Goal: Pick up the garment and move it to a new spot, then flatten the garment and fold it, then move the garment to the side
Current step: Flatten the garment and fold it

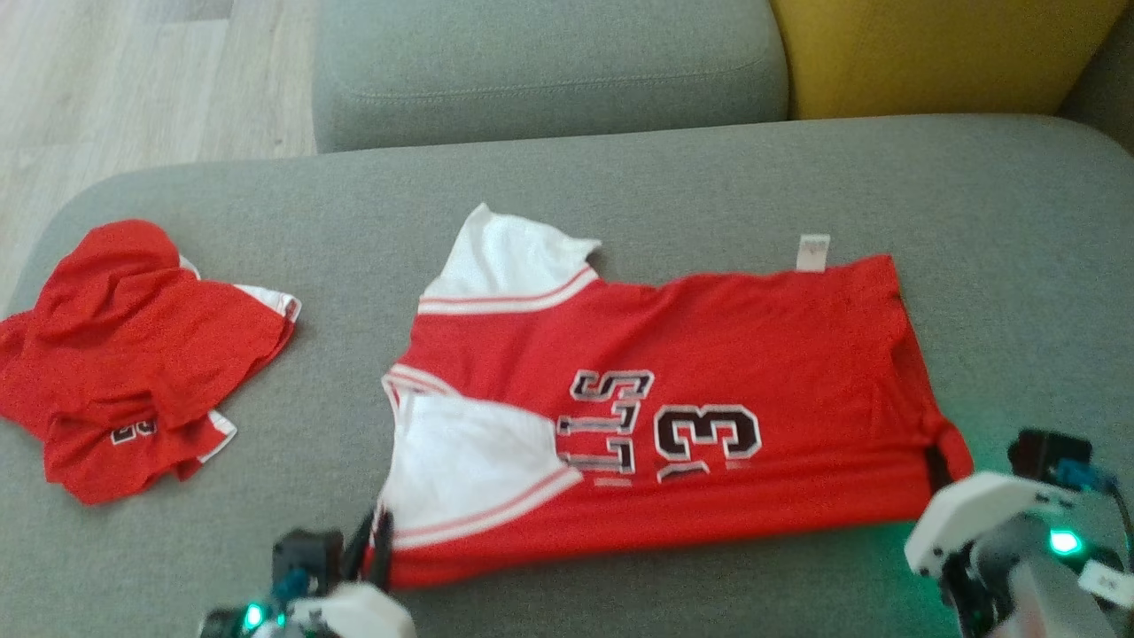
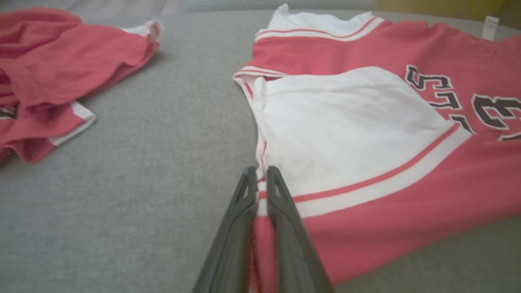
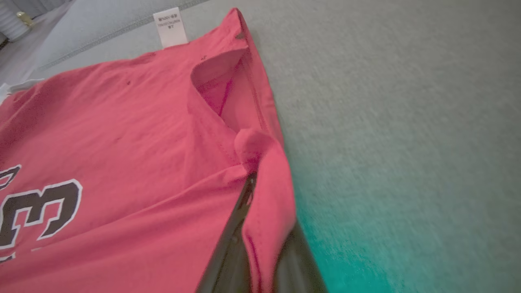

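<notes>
- Garment (image 1: 709,354), head view: red jersey of thin, smooth knit, lying flat on the grey couch seat (image 1: 709,195). Roughly rectangular outline. White short sleeves w/ red-striped cuffs at its left end, the near one folded in over the chest. Black-and-white "3" and letters on the front. Small white care tag (image 1: 813,251) pokes out of the far edge.
- Head view, cont.: L gripper (image 1: 376,532) sits at the jersey's near-left corner, dark fingers pinched on the cloth. R gripper (image 1: 932,461) is at the near-right corner, w/ a pale rounded housing, a green light and a dark finger against the hem. A second red garment (image 1: 133,354) lies crumpled in a soft heap well to the left, apart from the jersey. Yellow cushion (image 1: 930,53) at back right, pale wood-look floor (image 1: 133,80) upper left.
- L wrist view: two slim dark fingers (image 2: 285,211) are clenched together w/ the garment's red-and-white edge sandwiched btwn them, just below the white sleeve. The couch cover is a coarse grey weave.
- R wrist view: fingers (image 3: 230,252) are clamped on a bunched hem corner. The red cloth rolls over and drapes down btwn them, hiding the tips. Beyond the grip the hem gapes into a small pocket w/ a stitched seam along its edge. A green glow falls on the couch weave at lower right.
</notes>
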